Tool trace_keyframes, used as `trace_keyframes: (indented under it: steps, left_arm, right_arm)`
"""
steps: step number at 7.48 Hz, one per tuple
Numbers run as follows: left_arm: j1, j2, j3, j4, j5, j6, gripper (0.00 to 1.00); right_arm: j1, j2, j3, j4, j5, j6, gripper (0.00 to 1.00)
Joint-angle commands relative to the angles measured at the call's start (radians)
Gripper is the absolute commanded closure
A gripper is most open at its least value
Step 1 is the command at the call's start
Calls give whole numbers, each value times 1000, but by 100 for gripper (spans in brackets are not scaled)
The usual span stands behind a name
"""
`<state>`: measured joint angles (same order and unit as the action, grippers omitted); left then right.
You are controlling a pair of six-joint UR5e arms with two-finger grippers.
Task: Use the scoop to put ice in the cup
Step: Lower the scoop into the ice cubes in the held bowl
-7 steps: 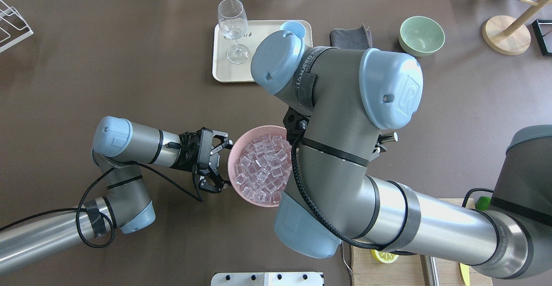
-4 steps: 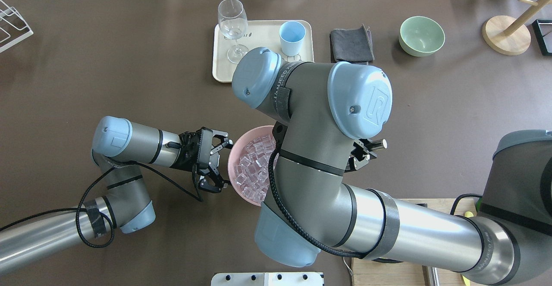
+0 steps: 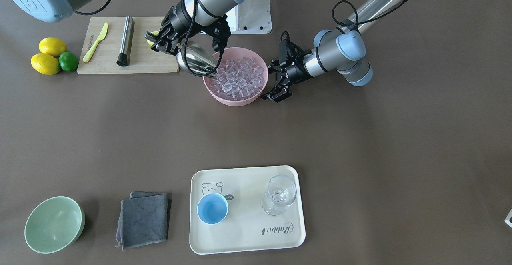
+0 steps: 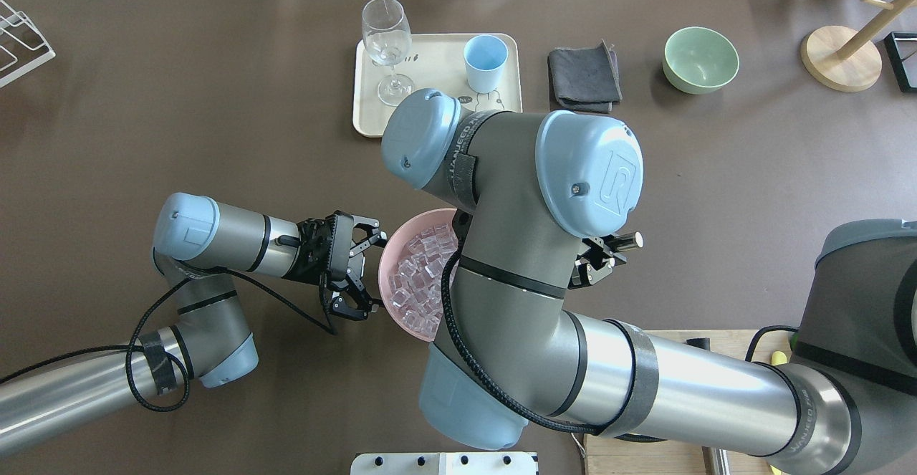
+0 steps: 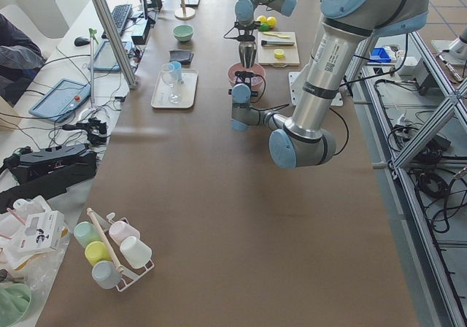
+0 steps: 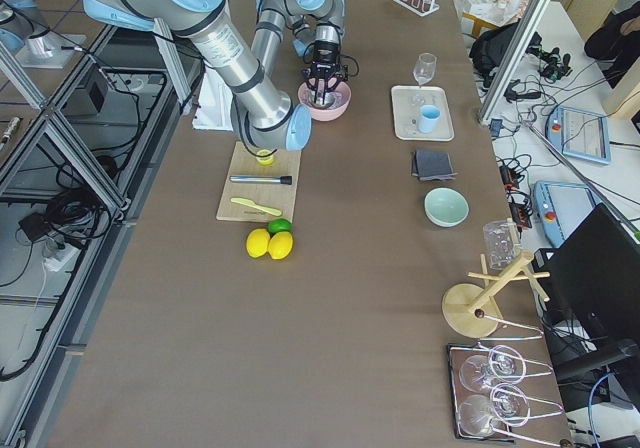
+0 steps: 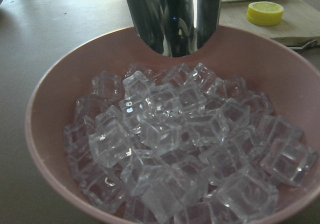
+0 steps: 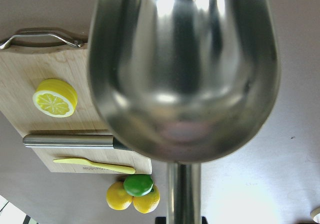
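The scoop [image 3: 196, 60] is polished steel, a deep rounded trough with a mirror-bright inside that holds no cubes in the right wrist view, on a short straight cylindrical handle. The right gripper [image 3: 163, 41] has its jaws closed around that handle. The trough tilts down with its curved lip at the right rim of the pink bowl [image 3: 234, 101], just over the cubes; whether it touches them cannot be told.

The ice [image 3: 238, 77] is a heap of small, clear, glassy cubes with softened edges that nearly fills the smooth, round, matte bowl.

The left gripper [image 3: 274, 82] hangs just beside the bowl's left rim with its black fingers spread wide and nothing between them.

The cup [image 3: 212, 209], a plain light-blue round with no handle, stands upright and empty on the far side of the table, well apart from the bowl. It sits on a cream tray [image 3: 248, 237] with rounded corners, to the right of a clear stemmed glass [image 3: 279, 195].

Against the overhead view from 0.9 s ago, the right arm has swung left and nearer. The cup was then in full view, as it is now, and the arm now covers the right half of the bowl. The left gripper has not moved.
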<state>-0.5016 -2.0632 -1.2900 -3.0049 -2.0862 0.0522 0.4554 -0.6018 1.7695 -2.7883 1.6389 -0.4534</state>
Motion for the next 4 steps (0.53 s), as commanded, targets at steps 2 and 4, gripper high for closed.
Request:
trace_keyframes:
  steps: [2, 4]
  left_arm:
    - [0, 1, 0, 0, 0, 0, 2]
    - [0, 3, 1, 1, 0, 0, 2]
  right_arm:
    - [-15, 10, -33, 4, -4, 41, 100]
    - [-21, 33, -79, 10, -1, 44, 100]
